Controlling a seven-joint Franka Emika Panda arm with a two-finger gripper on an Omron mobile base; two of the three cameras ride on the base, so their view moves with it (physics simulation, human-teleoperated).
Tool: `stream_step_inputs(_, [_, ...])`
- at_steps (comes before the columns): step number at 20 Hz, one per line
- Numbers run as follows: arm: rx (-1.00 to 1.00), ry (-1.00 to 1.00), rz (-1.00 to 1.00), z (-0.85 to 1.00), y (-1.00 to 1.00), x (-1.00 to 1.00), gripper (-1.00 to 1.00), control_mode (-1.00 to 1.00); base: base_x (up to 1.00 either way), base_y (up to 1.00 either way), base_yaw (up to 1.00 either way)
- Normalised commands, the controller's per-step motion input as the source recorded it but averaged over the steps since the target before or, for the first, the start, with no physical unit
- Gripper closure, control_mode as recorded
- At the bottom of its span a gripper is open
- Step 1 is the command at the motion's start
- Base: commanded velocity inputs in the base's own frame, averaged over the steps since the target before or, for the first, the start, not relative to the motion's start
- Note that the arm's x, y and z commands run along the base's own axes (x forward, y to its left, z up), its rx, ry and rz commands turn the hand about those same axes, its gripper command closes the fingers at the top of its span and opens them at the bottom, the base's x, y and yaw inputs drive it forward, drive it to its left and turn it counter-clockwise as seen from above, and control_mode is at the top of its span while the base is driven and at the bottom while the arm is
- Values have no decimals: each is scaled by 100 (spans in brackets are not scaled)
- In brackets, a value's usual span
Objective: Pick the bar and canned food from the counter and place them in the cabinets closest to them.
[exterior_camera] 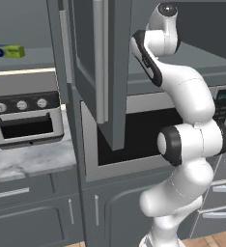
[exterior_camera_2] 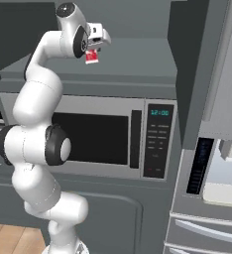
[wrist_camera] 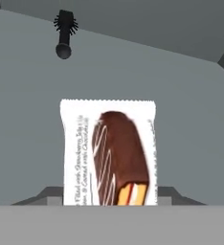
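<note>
We see the claw (exterior_camera_2: 95, 45) raised high inside the open cabinet (exterior_camera_2: 138, 54) above the microwave (exterior_camera_2: 113, 136). The bar (exterior_camera_2: 92, 56) hangs just below the claw, touching it; in the hand view the bar (wrist_camera: 109, 153) stands upright directly ahead, above the grey cabinet shelf (wrist_camera: 181, 110). We cannot tell whether the claw grips it or has let go. A small dark brush (wrist_camera: 64, 33) lies farther ahead on the shelf, well apart from the bar.
</note>
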Motion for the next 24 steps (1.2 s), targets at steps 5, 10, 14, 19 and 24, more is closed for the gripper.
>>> stream_step_inputs(5, [0, -1, 0, 4, 0, -2, -100, -100, 0, 0, 0])
stream_step_inputs(10, [0, -9, 0, 29, 0, -30, -100, -100, 0, 0, 0])
stream_step_inputs(14, [0, -7, 0, 44, 0, -100, -100, -100, 0, 0, 0])
stream_step_inputs(19, [0, -5, 0, 7, 0, -100, -100, -100, 0, 0, 0])
stream_step_inputs(24, [0, -2, 0, 1, 0, -100, -100, -100, 0, 0, 0])
